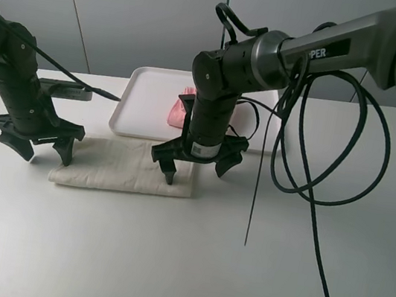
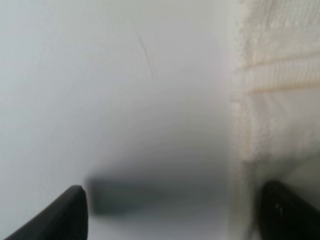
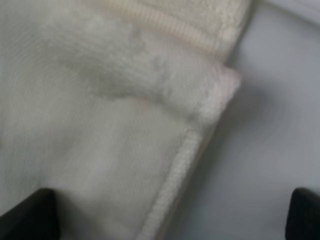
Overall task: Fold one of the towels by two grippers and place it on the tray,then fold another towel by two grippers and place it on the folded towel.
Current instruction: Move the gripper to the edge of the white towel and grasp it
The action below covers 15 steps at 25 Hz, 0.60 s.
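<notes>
Holding one item, the white tray [image 1: 134, 112] contained the folded pink towel [image 1: 179, 112]. The cream-white towel [image 1: 116, 166] lay flat on the table [image 1: 164, 264], just in front of the tray. My left gripper [image 1: 46, 156] and right gripper [image 1: 195, 174] stood spread wide, gripping nothing, each straddling one end of the cream-white towel.

Pink towel [image 1: 178, 112] on tray [image 1: 141, 102]; cream towel [image 1: 116, 166] beside

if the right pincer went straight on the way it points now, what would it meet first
Probably the cream-white towel, at its right edge: the open right pincer points down astride it, one finger over cloth, the other over the table. Its height is unclear.
</notes>
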Tool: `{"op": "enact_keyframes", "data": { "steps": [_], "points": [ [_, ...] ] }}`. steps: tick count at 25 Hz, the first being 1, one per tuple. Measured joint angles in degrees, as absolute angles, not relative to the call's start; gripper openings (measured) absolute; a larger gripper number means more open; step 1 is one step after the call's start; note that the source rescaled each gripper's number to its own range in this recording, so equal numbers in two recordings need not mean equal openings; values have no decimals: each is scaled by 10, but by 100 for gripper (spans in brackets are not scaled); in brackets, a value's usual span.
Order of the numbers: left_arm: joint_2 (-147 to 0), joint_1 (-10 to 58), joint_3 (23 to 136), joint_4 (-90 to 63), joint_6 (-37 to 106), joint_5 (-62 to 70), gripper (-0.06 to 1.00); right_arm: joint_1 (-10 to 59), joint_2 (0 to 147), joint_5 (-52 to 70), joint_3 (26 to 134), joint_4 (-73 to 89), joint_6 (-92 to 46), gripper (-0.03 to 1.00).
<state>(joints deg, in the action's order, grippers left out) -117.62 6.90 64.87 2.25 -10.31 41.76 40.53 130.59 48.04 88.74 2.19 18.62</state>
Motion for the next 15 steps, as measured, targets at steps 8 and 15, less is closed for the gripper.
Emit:
{"op": "enact_keyframes", "data": {
  "steps": [8,15],
  "points": [
    [-1176,69,649,35,-103,418,96,405,1306,478,887,24,193,70],
    [-1176,69,649,35,-103,417,96,405,1306,475,887,36,193,62]
  ]
}}
